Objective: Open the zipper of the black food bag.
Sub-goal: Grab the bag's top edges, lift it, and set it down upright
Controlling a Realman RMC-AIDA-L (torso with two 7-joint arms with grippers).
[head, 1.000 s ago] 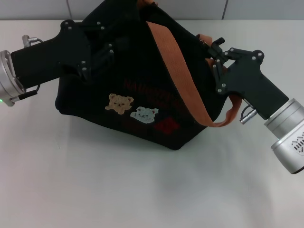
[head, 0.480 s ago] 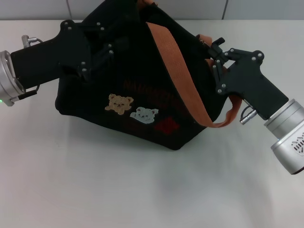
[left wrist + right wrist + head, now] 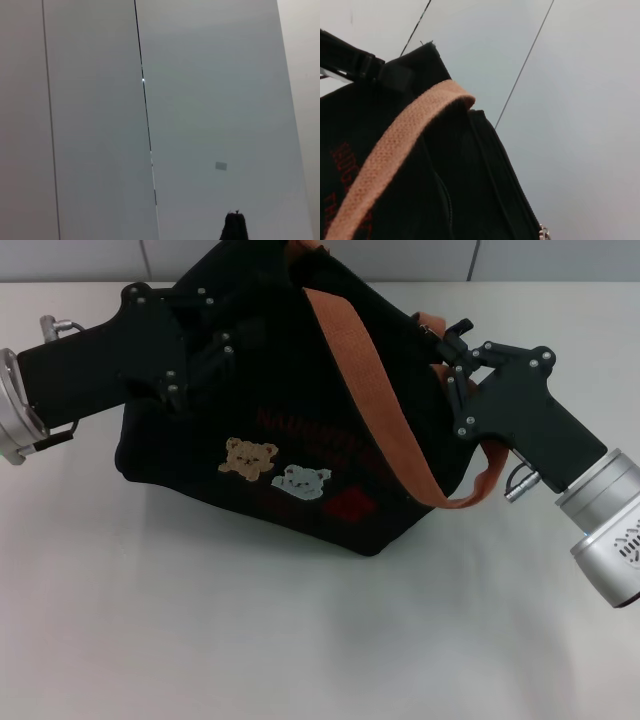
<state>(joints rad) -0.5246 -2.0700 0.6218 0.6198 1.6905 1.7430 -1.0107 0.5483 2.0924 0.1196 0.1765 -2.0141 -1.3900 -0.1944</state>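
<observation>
The black food bag [image 3: 300, 440] stands tilted on the white table [image 3: 300, 640], its bear patches and red lettering facing me. An orange-brown strap [image 3: 370, 390] hangs across its front. My left gripper [image 3: 225, 345] is shut on the bag's upper left part. At the bag's right end is my right gripper [image 3: 447, 350], level with the top edge. The right wrist view shows the bag [image 3: 410, 190], the strap [image 3: 395, 150] and the zipper [image 3: 510, 175] running down to a small silver pull tab [image 3: 543, 233] at the picture's edge.
Grey wall panels [image 3: 400, 255] rise behind the table's far edge. Bare tabletop lies in front of the bag. The left wrist view shows only wall panels [image 3: 200, 100] and a small black tip [image 3: 235, 227].
My left gripper has shifted slightly left and away from me, and the bag's left side has followed it. The right arm has not moved.
</observation>
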